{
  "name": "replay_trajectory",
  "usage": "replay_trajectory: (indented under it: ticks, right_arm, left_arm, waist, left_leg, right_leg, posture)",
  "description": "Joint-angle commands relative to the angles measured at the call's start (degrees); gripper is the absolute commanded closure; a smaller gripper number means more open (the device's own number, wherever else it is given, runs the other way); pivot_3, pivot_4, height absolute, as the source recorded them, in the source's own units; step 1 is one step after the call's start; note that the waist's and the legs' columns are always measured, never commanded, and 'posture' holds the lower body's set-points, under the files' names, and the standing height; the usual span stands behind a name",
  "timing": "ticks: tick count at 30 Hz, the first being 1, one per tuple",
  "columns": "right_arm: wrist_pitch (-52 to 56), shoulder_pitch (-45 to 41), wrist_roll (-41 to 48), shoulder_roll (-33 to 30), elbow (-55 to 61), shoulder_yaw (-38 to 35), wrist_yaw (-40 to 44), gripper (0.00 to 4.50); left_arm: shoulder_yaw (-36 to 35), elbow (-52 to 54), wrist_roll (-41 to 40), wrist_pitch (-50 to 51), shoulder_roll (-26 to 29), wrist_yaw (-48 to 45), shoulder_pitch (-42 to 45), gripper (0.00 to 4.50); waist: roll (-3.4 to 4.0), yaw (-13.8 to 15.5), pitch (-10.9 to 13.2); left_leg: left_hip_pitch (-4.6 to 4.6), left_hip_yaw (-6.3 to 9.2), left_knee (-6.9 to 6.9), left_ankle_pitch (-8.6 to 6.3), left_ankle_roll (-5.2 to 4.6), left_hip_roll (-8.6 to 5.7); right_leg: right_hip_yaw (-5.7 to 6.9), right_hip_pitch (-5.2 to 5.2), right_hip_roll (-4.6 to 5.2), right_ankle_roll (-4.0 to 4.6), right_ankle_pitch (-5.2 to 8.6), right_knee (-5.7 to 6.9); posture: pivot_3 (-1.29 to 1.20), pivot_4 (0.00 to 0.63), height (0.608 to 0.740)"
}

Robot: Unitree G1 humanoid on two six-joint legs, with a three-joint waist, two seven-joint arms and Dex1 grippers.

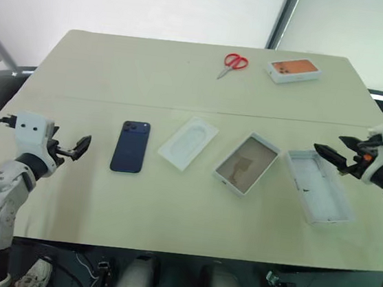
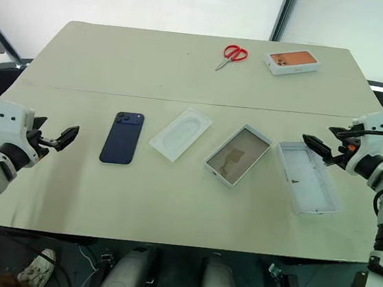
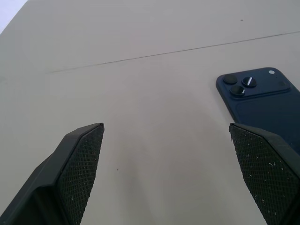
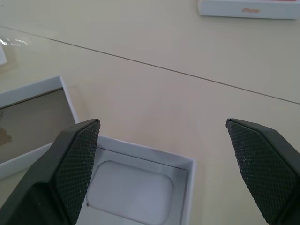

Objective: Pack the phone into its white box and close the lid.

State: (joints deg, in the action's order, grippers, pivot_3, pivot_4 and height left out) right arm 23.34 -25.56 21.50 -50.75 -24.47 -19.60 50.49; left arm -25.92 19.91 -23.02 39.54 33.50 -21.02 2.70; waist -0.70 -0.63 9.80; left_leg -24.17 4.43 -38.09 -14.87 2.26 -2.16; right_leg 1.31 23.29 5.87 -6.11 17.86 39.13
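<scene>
A smooth, matte beige worktop [image 1: 171, 203] with a thin seam running across its middle carries a row of flat things. At the left of the row lies the phone [image 1: 130, 146], a slim dark navy slab with rounded corners, back up, its wide camera bump toward the far side. Just right of it is a thin white moulded insert [image 1: 188, 142] with rounded corners and a shallow pressed hollow. Next comes the white box [image 1: 247, 164], a shallow cardboard tray with thin upright walls and a brownish-grey floor, lying open and empty at a slant. Right of that the lid [image 1: 317, 186] lies plain white inside up, also slanted, close beside the box but not touching it. At the far edge sit red-handled scissors [image 1: 234, 63] and a white box with an orange-printed face [image 1: 294, 70].

The left tool [image 1: 79, 147] hovers left of the phone, its cross-hatched black pads spread wide and empty. The right tool [image 1: 335, 154] hangs over the far end of the lid, likewise released, holding nothing.
</scene>
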Motion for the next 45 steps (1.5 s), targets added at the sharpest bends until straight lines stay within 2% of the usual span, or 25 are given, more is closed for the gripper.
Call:
replay_trajectory:
  ticks: [1,10,17,20,23,26,28,33,36,41,45]
  right_arm:
    - [-1.18,-0.9,0.48,-1.09,0.37,-1.82,-0.01,0.0]
    - [-0.91,-2.63,0.55,2.48,3.57,0.9,-0.88,0.0]
    - [1.23,-1.94,1.05,7.67,12.92,4.92,-2.45,0.0]
    - [1.89,-1.66,0.66,9.65,16.85,6.93,-3.26,0.0]
    - [3.81,0.17,0.55,10.66,23.57,8.73,-4.6,0.0]
    - [4.69,1.7,0.9,11.22,29.38,10.45,-4.89,0.0]
    - [6.04,2.61,2.52,11.61,33.55,11.22,-4.26,0.0]
    - [9.61,4.45,5.36,12.42,42.14,13.41,-4.04,0.0]
    - [10.63,5.38,6.63,12.01,45.14,13.75,-3.45,0.0]
    - [11.72,6.72,7.34,11.22,46.8,13.0,-3.94,0.0]
    - [13.01,8.78,8.67,9.49,49.67,12.21,-3.3,0.0]
  left_arm:
    - [-0.55,1.93,-0.12,-0.25,0.58,0.38,0.51,0.02]
    - [-1.43,2.57,-0.65,-0.33,0.63,0.46,-0.08,0.02]
    - [0.77,5.99,-3.16,1.26,-2.94,2.42,2.06,0.02]
    - [6.06,6.49,-3.53,2.73,-5.93,3.97,6.22,0.02]
    - [7.89,5.94,-5.65,6.12,-7.03,3.91,9.89,0.02]
    - [14.03,4.69,-7.51,12.99,-8.99,4.37,15.81,0.02]
    - [18.16,2.58,-8.47,19.02,-12.45,6.09,21.89,0.02]
    - [17.05,-4.35,-10.72,30.65,-17.36,9.36,31.8,0.02]
    - [18.58,-11.16,-8.74,35.13,-18.95,11.52,38.58,0.02]
    - [19.48,-20.23,-7.4,40.46,-20.1,11.69,45.47,0.02]
    - [23.31,-24.61,-5.34,41.24,-18.32,9.82,47.44,0.02]
  waist:
    - [0.0,-0.01,0.0]
    - [0.0,-0.12,0.0]
    - [0.0,-0.02,0.0]
    - [0.0,0.24,0.0]
    - [-0.02,0.29,0.0]
    - [-0.02,0.26,0.0]
    - [-0.02,0.29,0.0]
    - [-0.05,-0.4,0.01]
    - [-0.05,-0.22,0.01]
    - [-0.06,-0.02,0.02]
    - [-0.06,-0.07,0.02]
  left_leg:
    - [0.0,0.01,0.0,0.0,0.0,0.0]
    - [0.02,0.01,0.0,0.0,0.0,0.02]
    - [0.01,0.03,-0.01,0.0,0.01,0.0]
    - [0.01,0.05,-0.02,0.01,0.01,-0.01]
    - [-0.03,0.07,-0.08,0.02,0.03,-0.05]
    - [-0.05,0.09,-0.08,0.05,0.09,-0.05]
    - [-0.03,0.09,-0.11,0.02,0.04,-0.07]
    - [-0.03,0.11,-0.12,0.04,0.07,-0.07]
    - [0.01,0.17,-0.1,0.02,0.04,-0.07]
    - [0.0,0.17,-0.11,0.07,0.12,-0.1]
    - [0.0,0.17,-0.11,0.15,0.27,-0.09]
  right_leg:
    - [0.0,0.0,-0.01,0.0,0.0,0.0]
    - [0.0,-0.01,-0.01,0.0,0.0,0.0]
    - [0.0,-0.01,0.0,0.0,0.0,0.0]
    - [0.03,-0.03,0.0,0.0,0.0,0.0]
    - [0.04,-0.07,0.01,-0.01,0.0,-0.03]
    - [0.06,-0.04,0.0,-0.01,0.0,-0.03]
    - [0.06,-0.08,0.0,-0.02,0.0,-0.01]
    - [0.08,-0.05,-0.09,-0.04,0.01,0.0]
    - [0.09,-0.05,-0.21,-0.03,0.01,0.07]
    - [0.08,-0.07,-0.19,-0.04,0.01,0.03]
    - [0.08,-0.07,-0.18,-0.04,0.01,0.03]
  posture:
    - [0.0,0.15,0.697]
    - [0.0,0.15,0.697]
    - [0.0,0.15,0.697]
    - [0.0,0.15,0.697]
    - [0.0,0.15,0.697]
    - [0.0,0.15,0.697]
    - [0.0,0.15,0.697]
    - [0.0,0.15,0.697]
    - [0.0,0.15,0.697]
    - [0.0,0.15,0.697]
    - [0.0,0.15,0.697]
